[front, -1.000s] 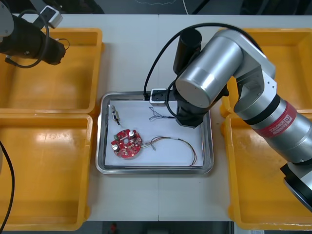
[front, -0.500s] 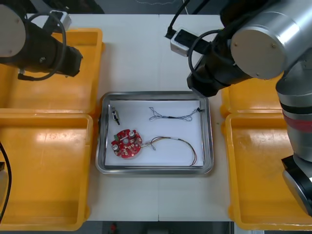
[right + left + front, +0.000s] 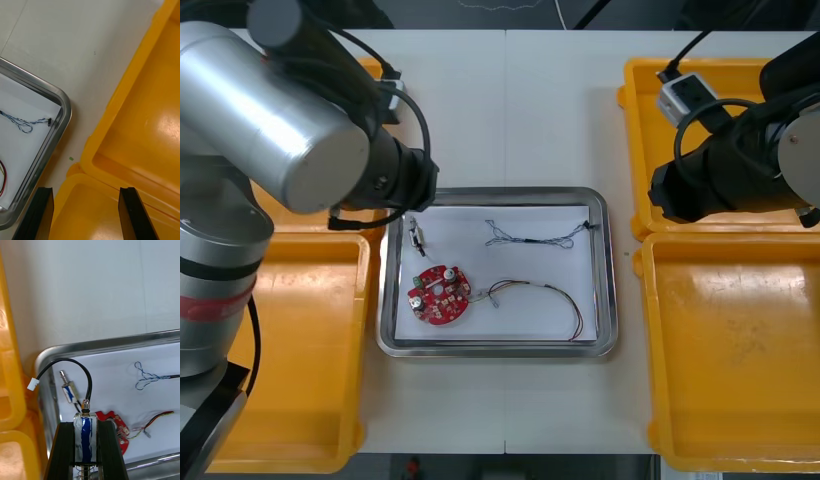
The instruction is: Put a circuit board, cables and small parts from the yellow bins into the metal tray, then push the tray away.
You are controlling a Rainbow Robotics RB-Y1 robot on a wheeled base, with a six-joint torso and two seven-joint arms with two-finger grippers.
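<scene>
Metal with blue is the look of the small metal part that my left gripper grasps: a short silvery block with a blue band down its middle, a thin spring at the wrist end and a small round neck at the other end. My two black fingers are clenched on its sides. Its long axis runs along my fingers, and the neck points out past the fingertips. From the neck a black cable rises in an arch and bends back to a white plug, which shows beside the rim of the metal tray, on the side of the yellow bins. I hold the part above the tray's corner near the left bins. On the tray's white floor lie a second small metal part, a red circuit board, a twisted blue and white cable and a red and yellow cable. My right gripper hangs over the right bins beside the tray, fingers released and wide apart, nothing between them.
</scene>
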